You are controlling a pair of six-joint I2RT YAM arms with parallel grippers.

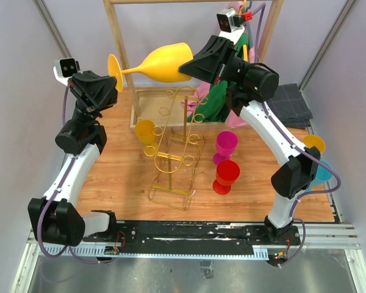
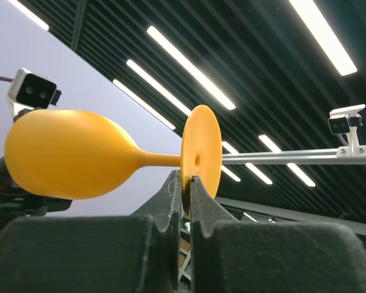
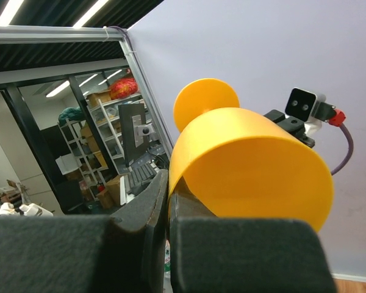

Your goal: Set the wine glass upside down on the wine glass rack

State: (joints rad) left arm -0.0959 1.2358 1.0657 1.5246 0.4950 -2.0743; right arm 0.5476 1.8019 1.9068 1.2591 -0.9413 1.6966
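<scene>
A yellow wine glass (image 1: 161, 63) is held on its side high above the table between both arms. My left gripper (image 1: 113, 74) is shut on the edge of its round foot (image 2: 201, 152). My right gripper (image 1: 192, 64) is shut on the rim of its bowl (image 3: 250, 165), one finger inside and one outside. The gold wire wine glass rack (image 1: 174, 146) stands on the wooden table below, with a yellow glass (image 1: 145, 130) standing at its left side.
A magenta glass (image 1: 226, 145) and a red glass (image 1: 226, 176) stand right of the rack. A wooden rail frame (image 1: 119, 43) with green and pink garments (image 1: 216, 101) stands behind. A dark folded cloth (image 1: 290, 104) and two cups (image 1: 317, 159) lie far right.
</scene>
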